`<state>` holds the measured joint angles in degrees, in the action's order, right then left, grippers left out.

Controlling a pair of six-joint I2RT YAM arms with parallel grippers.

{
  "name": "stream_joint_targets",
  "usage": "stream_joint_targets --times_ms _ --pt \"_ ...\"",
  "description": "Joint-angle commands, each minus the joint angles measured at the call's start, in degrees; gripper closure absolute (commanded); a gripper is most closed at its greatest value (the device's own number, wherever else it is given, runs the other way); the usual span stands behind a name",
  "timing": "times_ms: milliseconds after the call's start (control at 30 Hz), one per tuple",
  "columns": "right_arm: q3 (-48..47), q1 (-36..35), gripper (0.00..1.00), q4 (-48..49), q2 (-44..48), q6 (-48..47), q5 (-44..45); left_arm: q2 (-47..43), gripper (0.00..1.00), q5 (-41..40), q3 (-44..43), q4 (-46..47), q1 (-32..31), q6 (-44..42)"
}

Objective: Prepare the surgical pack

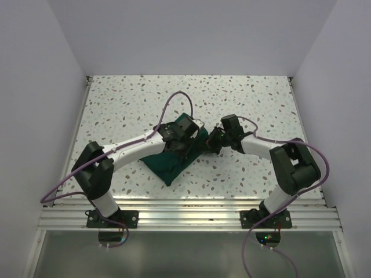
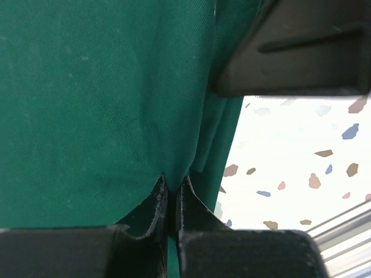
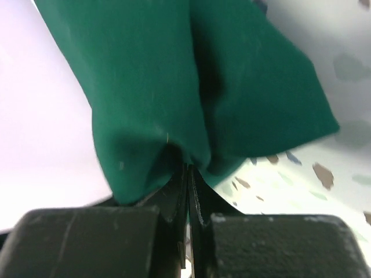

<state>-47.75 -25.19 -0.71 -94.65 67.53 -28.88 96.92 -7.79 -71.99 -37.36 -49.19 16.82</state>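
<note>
Now the puffy, dark green matte cloth surgical pack lies near the middle of the speckled white counter, between the two arms. The left hand is pinched tight on a fold of the green cloth, its black fingertips nearly meeting with fabric bunched between them. The right hand is likewise clamped on a gathered edge at the bundle's right side.
</note>
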Motion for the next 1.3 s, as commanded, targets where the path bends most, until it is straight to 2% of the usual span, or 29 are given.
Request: stream_joint_targets --times_ms 0,233,367,600,700,733,833,1000,1133,1267 --pt "-0.86 -0.21 1.00 5.54 -1.94 3.31 2.86 -3.32 1.00 2.87 -3.25 -0.51 -0.03 -1.17" --pt "-0.77 -0.65 1.00 6.95 -4.22 4.89 5.06 -4.55 1.00 5.41 -2.55 -0.34 -0.03 -2.05" --pt "-0.59 -1.70 1.00 13.25 -5.98 6.30 6.73 -5.25 1.00 7.44 -1.93 0.45 -0.03 -2.67" --pt "-3.49 -3.02 1.00 18.90 -9.06 5.34 12.53 -5.26 1.00 8.93 -1.58 0.89 -0.03 -3.72" --pt "-4.81 -2.41 0.97 14.70 -8.71 3.15 11.66 -4.90 1.00 9.20 -1.32 0.71 -0.03 -3.90" --pt "-5.16 -2.32 0.97 12.94 -7.92 -0.26 11.66 -4.82 1.00 9.11 -1.14 0.71 -0.03 -3.90" --pt "-5.52 -1.18 0.92 3.99 -4.16 -5.28 12.45 -5.60 1.00 9.11 -0.09 1.50 0.06 -3.55" --pt "-4.29 -1.00 0.91 1.50 -1.24 -7.32 8.23 -5.96 1.00 9.29 0.62 1.77 0.06 -3.11" --pt "-2.35 -2.32 0.94 5.28 -0.18 -6.45 6.83 -6.05 1.00 9.28 0.27 1.68 0.06 -3.37" --pt "-0.15 -3.46 0.97 13.27 -3.16 -0.92 5.33 -5.70 1.00 10.08 -0.35 1.42 0.06 -3.81"
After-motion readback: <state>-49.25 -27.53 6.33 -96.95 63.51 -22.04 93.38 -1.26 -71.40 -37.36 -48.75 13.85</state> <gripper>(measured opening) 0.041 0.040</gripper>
